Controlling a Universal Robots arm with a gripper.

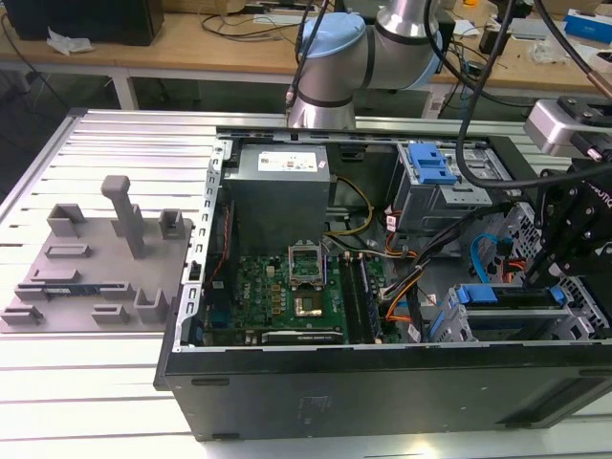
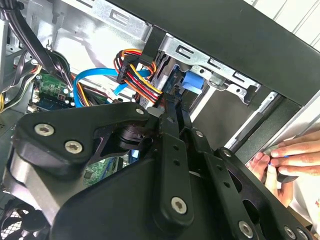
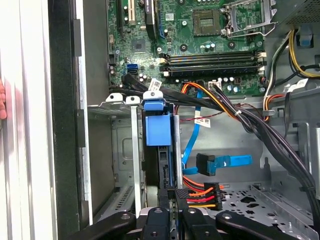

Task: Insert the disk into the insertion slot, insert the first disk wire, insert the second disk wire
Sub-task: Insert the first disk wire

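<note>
Disk, framed in its blue carrier, sits upright in the insertion slot at one corner of an open computer case on a slatted tabletop. The gripper hangs at the disk's rear edge. Its jaws are nearly closed. The first disk wire, a red and orange bundle with a black plug, lies just beside the gripper's tip. The second disk wire loops nearby, its plug end close to the disk but apart from it. A thick run of black cables crosses the bay between the slot and the motherboard. A person's hand rests outside the case wall. In the exterior view, a taller cage with a blue latch stands behind the slot, and a grey fixture lies to the exterior view's left.
</note>
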